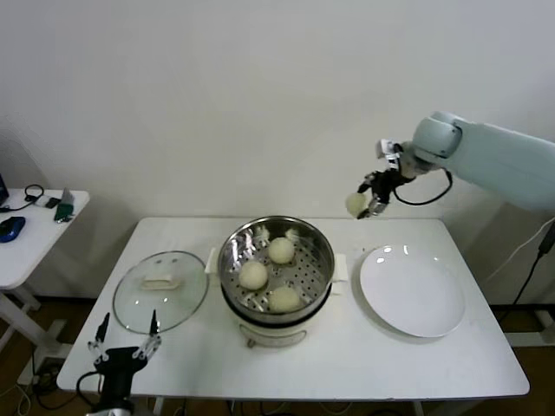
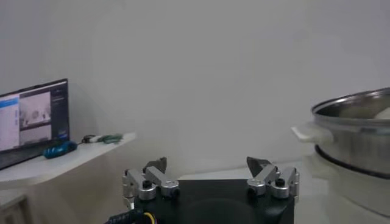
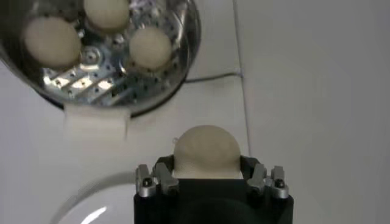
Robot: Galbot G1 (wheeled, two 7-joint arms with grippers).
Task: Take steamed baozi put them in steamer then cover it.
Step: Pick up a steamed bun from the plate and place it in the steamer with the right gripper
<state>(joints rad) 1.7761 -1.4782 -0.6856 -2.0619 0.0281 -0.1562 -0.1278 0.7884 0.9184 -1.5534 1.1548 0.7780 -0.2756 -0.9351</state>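
Observation:
The steel steamer stands mid-table with three cream-white baozi on its perforated tray. My right gripper hangs high above the table's back right, between steamer and plate, shut on a fourth baozi. In the right wrist view that baozi sits between the fingers of the right gripper, with the steamer and its baozi below. My left gripper is parked open at the table's front left corner; in the left wrist view the gripper holds nothing, and the steamer lies off to one side.
A round glass lid with a cream handle lies flat left of the steamer. A bare white plate sits to its right. A side table with a laptop and small items stands beyond the left edge.

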